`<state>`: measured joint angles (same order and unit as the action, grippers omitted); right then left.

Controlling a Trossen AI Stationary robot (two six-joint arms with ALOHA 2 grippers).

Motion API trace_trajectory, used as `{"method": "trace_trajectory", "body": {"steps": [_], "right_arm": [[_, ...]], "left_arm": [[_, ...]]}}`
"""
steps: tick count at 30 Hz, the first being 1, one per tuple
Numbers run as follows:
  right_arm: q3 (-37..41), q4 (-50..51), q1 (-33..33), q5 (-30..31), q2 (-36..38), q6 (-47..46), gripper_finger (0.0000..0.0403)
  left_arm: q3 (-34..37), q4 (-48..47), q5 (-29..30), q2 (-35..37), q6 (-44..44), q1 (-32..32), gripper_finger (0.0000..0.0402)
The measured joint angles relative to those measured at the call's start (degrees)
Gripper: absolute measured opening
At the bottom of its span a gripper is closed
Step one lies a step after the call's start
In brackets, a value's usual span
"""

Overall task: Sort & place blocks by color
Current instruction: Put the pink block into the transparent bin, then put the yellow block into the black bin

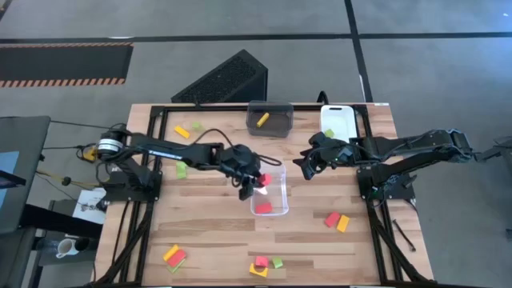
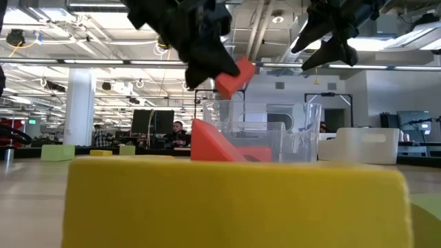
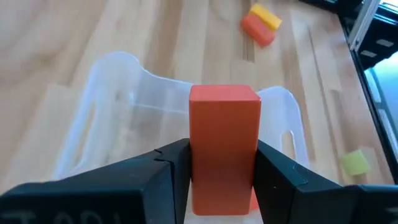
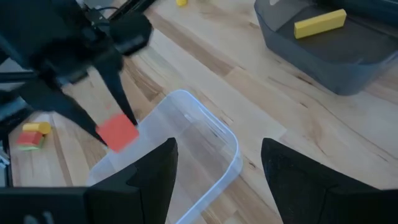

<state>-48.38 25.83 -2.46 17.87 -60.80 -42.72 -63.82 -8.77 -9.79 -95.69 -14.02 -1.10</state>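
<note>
The left claw [image 3: 222,168] clamped a smooth red rectangular block [image 3: 224,146] above the clear plastic bin [image 1: 270,195] at mid-counter, bare wood around it, while the right claw [image 1: 305,165] hung spread open nearby.

Your left pincer [image 1: 254,185] hangs over the mid-worktop bin [image 1: 270,210], a block [image 3: 224,146] between its fingers. Another bin [image 1: 270,120] sits behind it; your right pincer [image 1: 305,166] waits beside.

On the wooden table [image 1: 216,240] sit 3 bins: a clear bin [image 1: 276,194] mid-table, a dark bin [image 1: 282,128] and a white bin [image 1: 339,120] along the far edge.
</note>
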Motion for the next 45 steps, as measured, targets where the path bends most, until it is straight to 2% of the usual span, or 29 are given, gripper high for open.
{"method": "trace_trajectory", "body": {"steps": [7,12,22,28,33,38,41,45], "right_arm": [[0.0,0.4,0.0,0.0,0.0,0.8,0.0255],[0.0,0.9,0.0,0.0,0.0,1.0,0.0255],[0.0,0.9,0.0,0.1,0.0,1.2,0.0255],[0.0,0.9,0.0,0.1,0.0,1.2,0.0255],[0.0,1.0,0.0,0.1,0.0,1.2,0.0255],[0.0,1.3,0.0,0.1,0.0,1.2,0.0255],[0.0,1.2,-0.1,0.1,0.0,1.2,0.0255],[0.0,1.2,-0.1,0.1,0.0,1.5,0.0255]], "left_arm": [[-0.1,3.7,-1.9,-5.0,-2.0,0.4,0.0114],[-0.1,4.2,-1.4,-5.6,-3.2,0.4,0.0123],[-0.1,4.1,-0.5,-5.6,-2.1,-0.3,0.0208],[-0.1,0.8,-0.3,-1.2,0.3,-3.0,0.0239],[-0.2,-7.4,0.0,6.2,0.9,-5.7,0.0240],[-0.2,-21.6,0.4,13.2,1.3,-6.2,0.0238],[0.2,-29.1,0.5,15.5,0.3,-4.5,0.0237],[0.2,-35.5,-2.1,16.7,-3.3,0.7,0.0237]]}}
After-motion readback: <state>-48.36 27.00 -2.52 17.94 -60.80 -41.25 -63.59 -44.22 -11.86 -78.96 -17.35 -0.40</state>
